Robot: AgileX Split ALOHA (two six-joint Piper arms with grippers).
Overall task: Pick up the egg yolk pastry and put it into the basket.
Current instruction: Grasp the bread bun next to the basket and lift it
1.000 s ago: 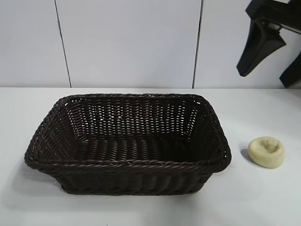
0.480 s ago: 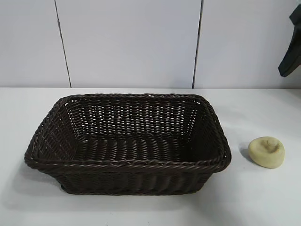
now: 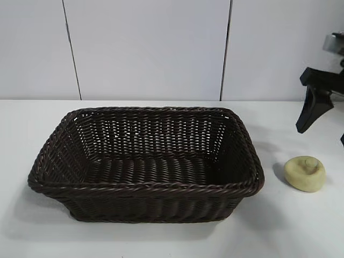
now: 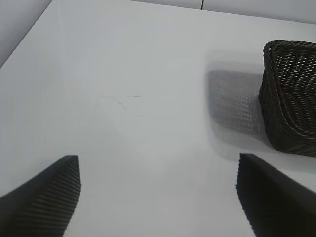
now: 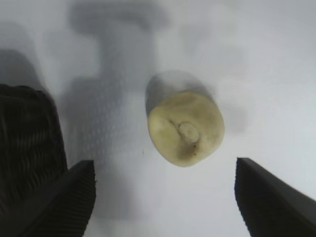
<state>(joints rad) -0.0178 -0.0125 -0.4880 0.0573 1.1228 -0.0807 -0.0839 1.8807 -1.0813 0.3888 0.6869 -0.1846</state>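
The right gripper (image 5: pixel 163 197) hangs above the small pale cream-yellow egg yolk pastry (image 3: pixel 305 173), jaws spread wide and empty, the rounded puck with its little raised knob sitting between the two dark ribbed fingers (image 5: pixel 64 197) in the wrist view. That wide stance looks chosen to straddle the puck from above. In the exterior view, one black finger (image 3: pixel 313 110) shows at about one o'clock from the pastry, well clear of it.

The pastry rests on the white table (image 3: pixel 301 231), just beside the large rectangular dark brown woven wicker basket (image 3: pixel 145 185), at the basket's three o'clock, not touching the braided rim. The basket is empty, so the pick is not yet made.

The left gripper (image 4: pixel 158 197) sits parked over bare table, jaws apart, nothing between them, the basket's corner off to one side of its view. A close around the pastry's flanks seems the next call.
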